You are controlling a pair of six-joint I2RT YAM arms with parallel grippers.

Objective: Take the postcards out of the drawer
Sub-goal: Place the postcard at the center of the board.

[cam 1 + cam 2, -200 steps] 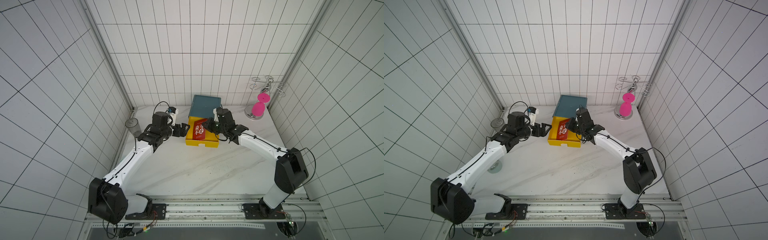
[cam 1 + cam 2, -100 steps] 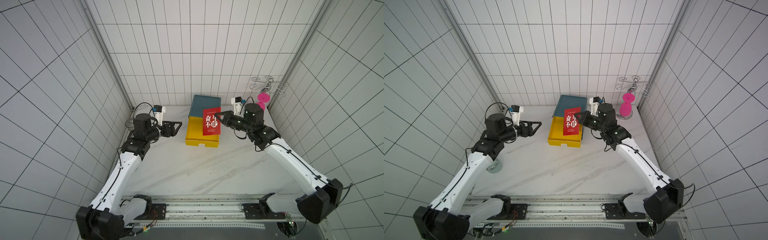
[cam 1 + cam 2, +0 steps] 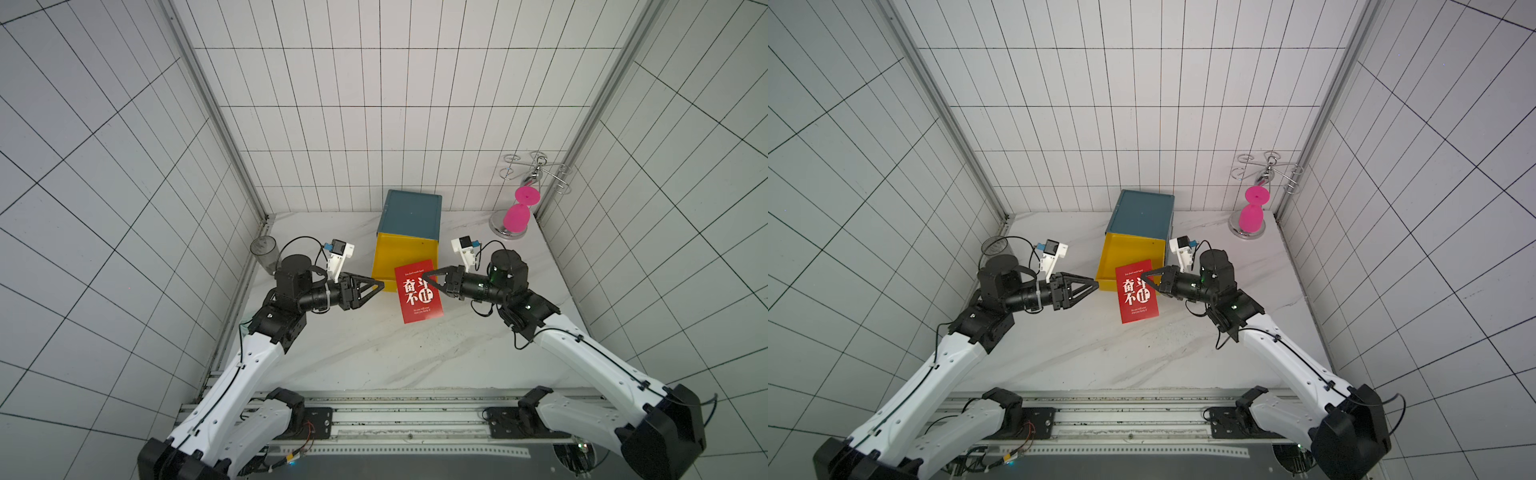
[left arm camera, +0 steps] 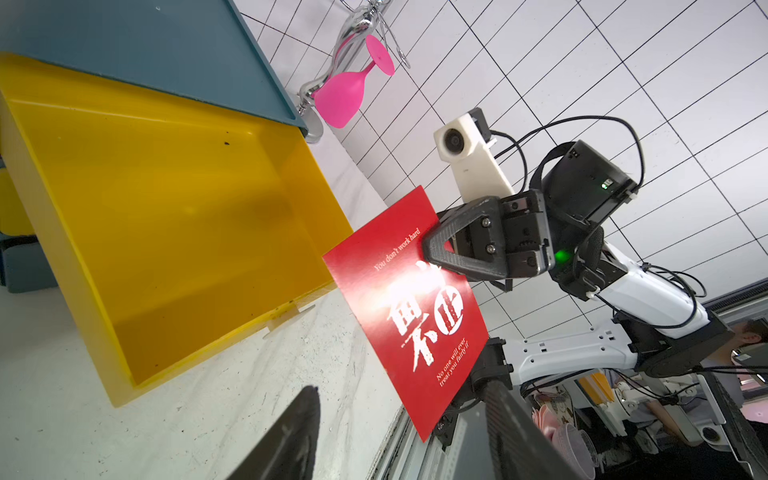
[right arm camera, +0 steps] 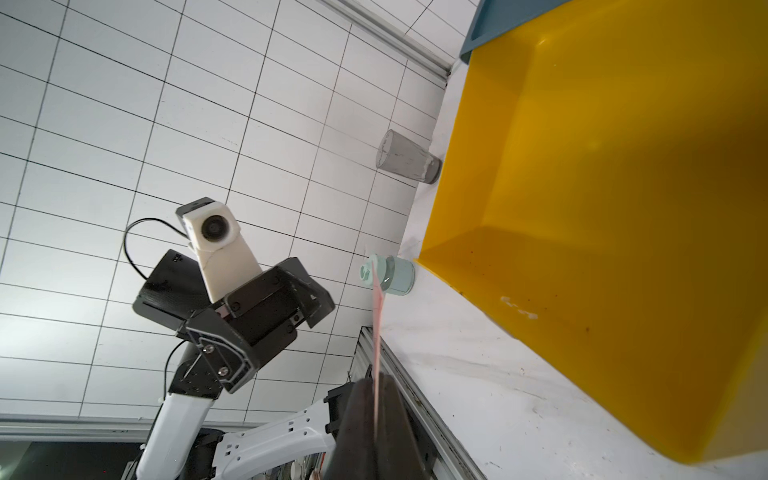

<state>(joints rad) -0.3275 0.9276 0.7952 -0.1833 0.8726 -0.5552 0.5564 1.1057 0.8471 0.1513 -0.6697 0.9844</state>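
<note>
The white marble tabletop point(image 3: 374, 353) is carrying a teal box-shaped cabinet point(image 3: 411, 216) against the rear wall, which is leaving wide bare surface in front for set-down. The cabinet's yellow plastic drawer point(image 3: 399, 257) is standing pulled out, and its floor is showing bare in both wrist views. The red rectangular postcard with white characters point(image 3: 417, 311) is hanging in the air near the drawer's front corner, outside its walls. The right hand point(image 3: 424, 274) is pinching one long edge, jaws closed on the card. The left hand point(image 3: 380, 285) is facing the printed side, jaws apart and empty, probably positioned to receive the card.
</note>
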